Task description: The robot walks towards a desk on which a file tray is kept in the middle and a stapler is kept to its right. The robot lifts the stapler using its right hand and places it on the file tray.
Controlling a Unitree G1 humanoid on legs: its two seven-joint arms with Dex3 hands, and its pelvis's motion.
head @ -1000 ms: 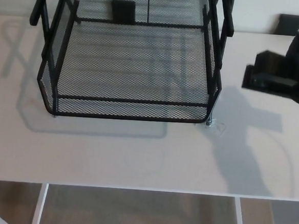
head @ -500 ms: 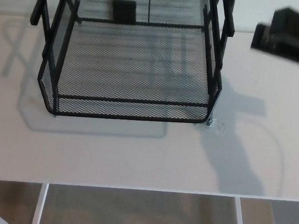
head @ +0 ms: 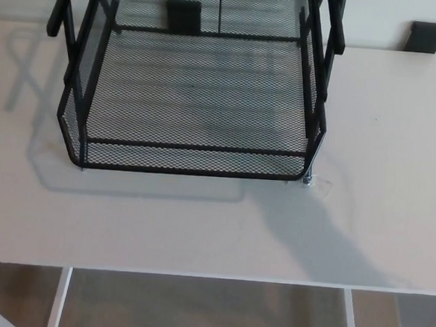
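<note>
Since neither my right hand nor my left hand showed above the desk (head: 399, 146), I could not tell whether the right held the stapler, itself nowhere in sight. A blind release risked clipping the file tray's (head: 196, 160) front rim and dropping it outside.

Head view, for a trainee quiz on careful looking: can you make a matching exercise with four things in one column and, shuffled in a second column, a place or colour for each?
Things
1. file tray
2. desk
3. shadow
4. floor

Places and colours
A. pale beige surface
B. black wire mesh
C. runs from the tray's front right corner toward the near edge
D. shows beyond the desk's near edge, at the bottom of the picture

Pairs: 1-B, 2-A, 3-C, 4-D
</note>
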